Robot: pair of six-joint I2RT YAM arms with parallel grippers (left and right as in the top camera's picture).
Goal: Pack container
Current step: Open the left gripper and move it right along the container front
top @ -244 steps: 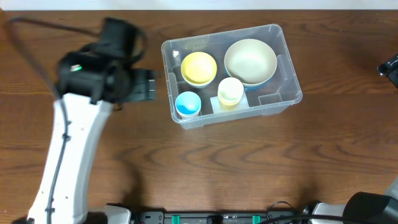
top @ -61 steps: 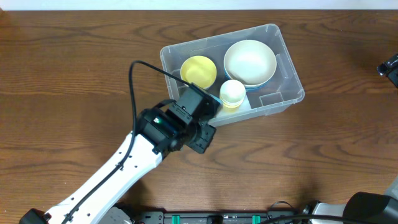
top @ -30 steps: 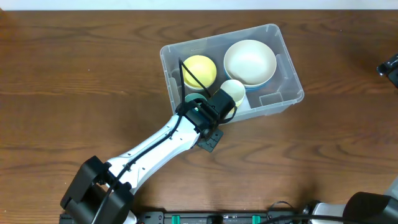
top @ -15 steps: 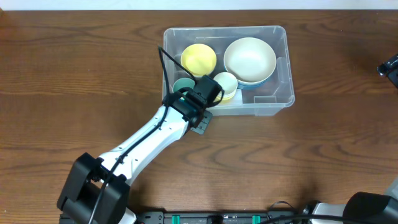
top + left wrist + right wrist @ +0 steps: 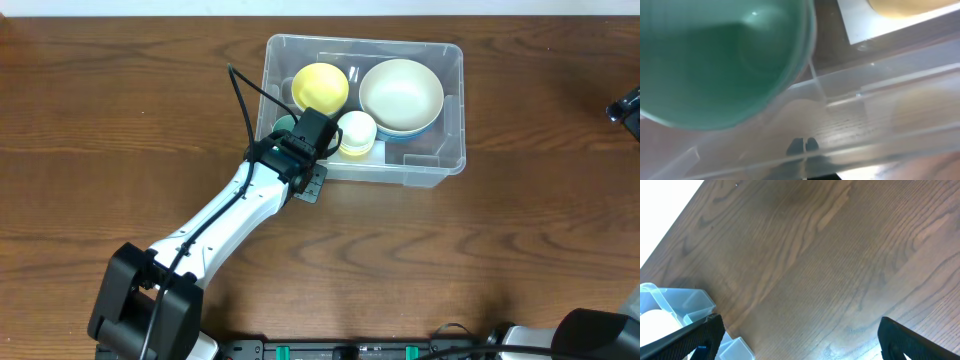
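Observation:
The container [image 5: 452, 150], a large clear bin, sits square to the table's far edge. It holds a yellow bowl [image 5: 320, 84], a cream bowl [image 5: 402, 93], a pale cup [image 5: 357, 132] and a teal cup [image 5: 282, 127]. My left gripper [image 5: 314, 126] is at the bin's front-left part, beside the teal cup. In the left wrist view the teal cup [image 5: 722, 55] fills the top. The left gripper [image 5: 802, 146] shows shut on the bin's wall, blurred through clear plastic. My right gripper [image 5: 800, 342] stands open over bare wood, far right of the bin.
A white label [image 5: 880, 22] lies on the bin's floor. The bin's corner [image 5: 677, 302] shows at the left of the right wrist view. The right arm [image 5: 625, 103] stays at the table's right edge. Brown wooden table [image 5: 500, 260] surrounds the bin.
The container has turned from tilted to square and slid toward the far edge, with my shut left gripper moving up and left along with it. The right arm has not moved.

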